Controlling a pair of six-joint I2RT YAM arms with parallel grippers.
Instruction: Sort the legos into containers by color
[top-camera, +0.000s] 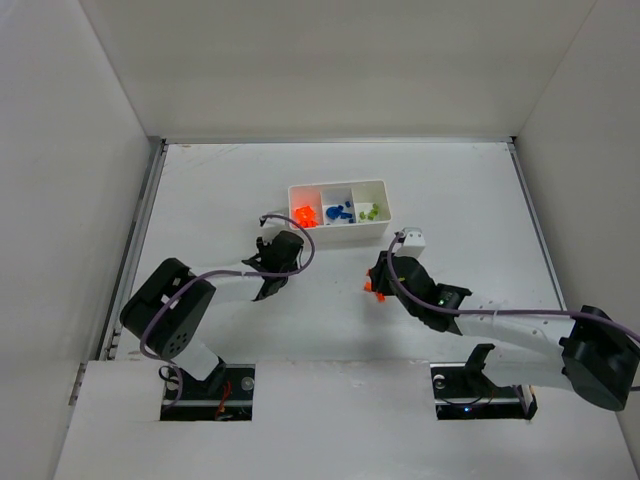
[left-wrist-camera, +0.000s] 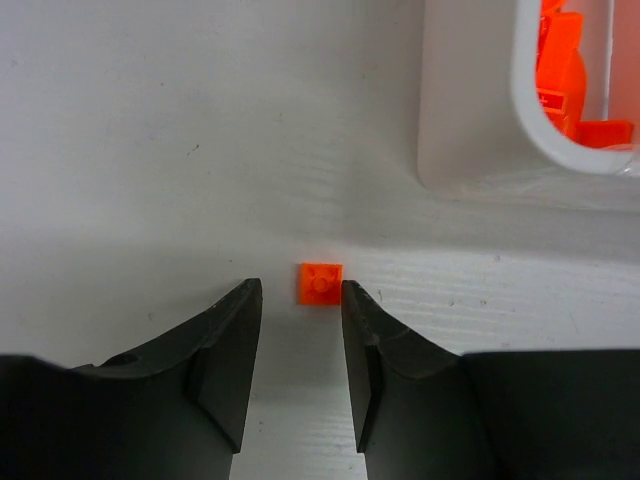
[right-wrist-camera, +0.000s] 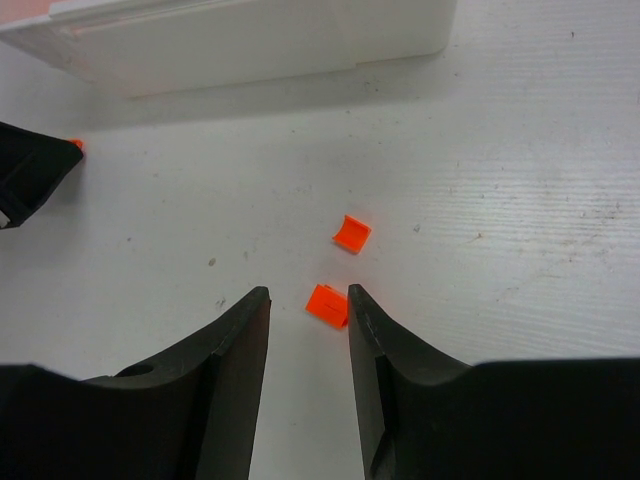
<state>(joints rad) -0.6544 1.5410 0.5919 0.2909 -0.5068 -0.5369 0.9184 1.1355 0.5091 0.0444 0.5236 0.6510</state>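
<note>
while the white desk (top-camera: 200, 190) carried everything, the white tray (top-camera: 338, 184) sat toward its far middle, its three containers side by side. orange legos (top-camera: 304, 215) filled the left one, blue legos (top-camera: 338, 212) the middle and yellow-green legos (top-camera: 367, 211) the right. the left gripper (left-wrist-camera: 298, 300) hung low near the tray's left front corner, released, its jaws apart with nothing between them. the right gripper (right-wrist-camera: 308, 300) was released too, low over the desk in front of the tray's right end. a flat orange brick (left-wrist-camera: 320, 282) with one stud lay on the desk just past the left gripper's fingertips, close to the right-hand tip and outside the tray. a small orange piece (right-wrist-camera: 328, 304) lay on the desk below and beyond the right gripper's tips, untouched. a curved orange piece (right-wrist-camera: 351, 232) lay on the desk just beyond it.
</note>
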